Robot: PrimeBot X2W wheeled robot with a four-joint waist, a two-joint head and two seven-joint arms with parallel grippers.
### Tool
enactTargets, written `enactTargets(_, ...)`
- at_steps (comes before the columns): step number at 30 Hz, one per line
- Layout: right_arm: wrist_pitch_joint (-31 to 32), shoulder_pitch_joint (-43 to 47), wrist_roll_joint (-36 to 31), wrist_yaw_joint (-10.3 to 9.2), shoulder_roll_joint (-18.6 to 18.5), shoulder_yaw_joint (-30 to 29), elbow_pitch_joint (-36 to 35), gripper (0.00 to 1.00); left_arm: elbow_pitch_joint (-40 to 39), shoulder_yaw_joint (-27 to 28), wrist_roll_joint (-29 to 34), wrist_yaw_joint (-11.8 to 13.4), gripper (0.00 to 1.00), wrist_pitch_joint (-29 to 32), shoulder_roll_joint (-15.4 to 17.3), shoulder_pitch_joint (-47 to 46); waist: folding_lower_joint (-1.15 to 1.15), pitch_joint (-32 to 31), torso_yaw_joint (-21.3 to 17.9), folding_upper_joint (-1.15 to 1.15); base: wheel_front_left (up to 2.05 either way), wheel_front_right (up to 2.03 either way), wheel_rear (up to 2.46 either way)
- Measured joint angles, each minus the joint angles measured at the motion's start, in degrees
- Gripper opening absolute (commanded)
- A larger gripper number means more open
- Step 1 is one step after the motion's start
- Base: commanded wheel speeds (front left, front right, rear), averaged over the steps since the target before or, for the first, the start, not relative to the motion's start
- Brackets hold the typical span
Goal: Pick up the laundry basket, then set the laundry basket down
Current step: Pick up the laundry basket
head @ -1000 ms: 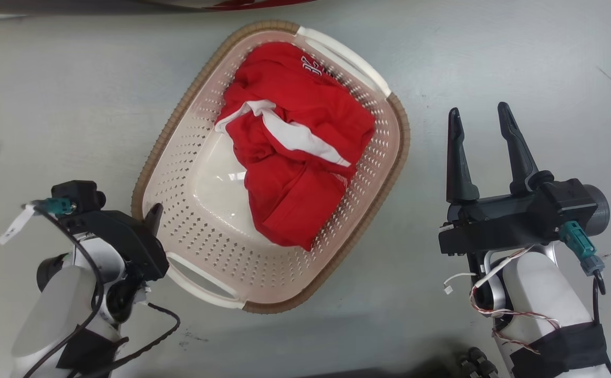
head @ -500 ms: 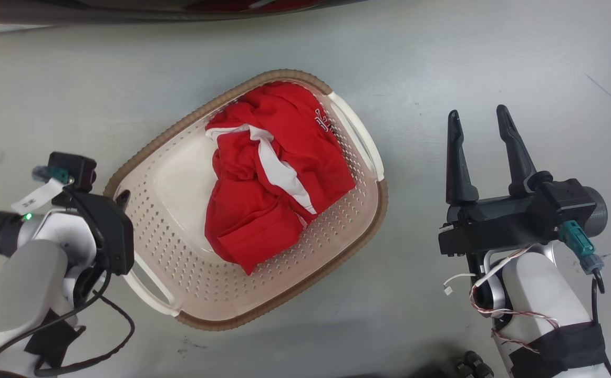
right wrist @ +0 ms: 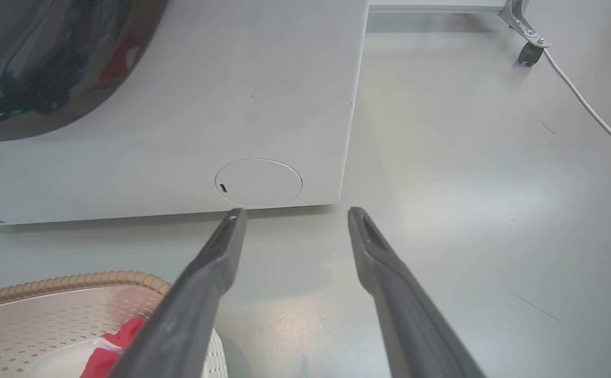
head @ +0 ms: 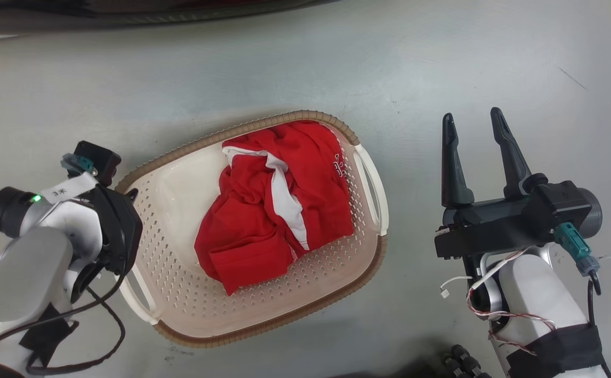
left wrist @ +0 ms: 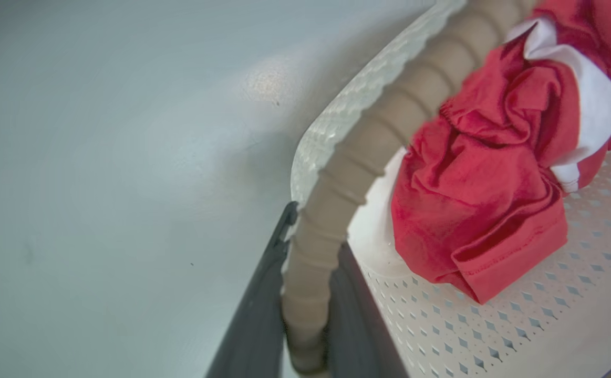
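Basket carry, one tool gripping
Your left tool (left wrist: 310, 283) pinches the brown rim of the laundry basket (head: 179, 199), seemingly just off the floor (head: 442, 63); your right tool (head: 472, 118) gapes idle beside it. Next, lower it level, then release.

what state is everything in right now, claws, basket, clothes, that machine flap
left claw, shut on the laundry basket at its brown rim
right claw, open and empty, beside the basket
laundry basket, upright, gripped at the rim; cannot tell if it is off the floor
red garment, crumpled inside the basket
round flap on the white machine, shut
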Motion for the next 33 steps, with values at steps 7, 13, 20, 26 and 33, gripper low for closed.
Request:
enactTargets(7,0.0,0.2,0.0,0.00,0.1,0.0,-0.2,1.00,-0.6,-3.2,-2.0,-0.4,0.00,0.1,1.7,-2.0,0.00,0.2,-0.5,0.00,0.00,0.00,0.00)
enactTargets(13,0.0,0.2,0.0,0.01,0.2,0.3,-0.5,1.00,-0.9,-5.2,-3.6,-0.4,0.00,-0.5,3.3,-4.3,0.00,0.9,-1.2,0.00,0.00,0.00,0.00)
enactTargets(20,0.0,0.2,0.0,0.01,0.2,0.3,-0.8,1.00,-0.3,-6.7,-6.0,-0.4,0.00,-1.7,3.5,-5.4,0.00,1.3,-1.7,0.00,0.00,0.00,0.00)
enactTargets(26,0.0,0.2,0.0,0.01,0.2,0.3,-0.9,1.00,0.9,-7.7,-6.4,-0.4,1.00,-3.6,3.5,-6.7,0.00,1.6,-1.7,0.00,0.00,0.00,0.00)
enactTargets(33,0.0,0.2,0.0,0.09,0.3,0.0,-0.9,1.00,1.8,-9.0,-6.3,-0.4,1.00,-6.9,3.3,-7.6,0.00,1.6,-1.3,0.00,0.00,0.00,0.00)
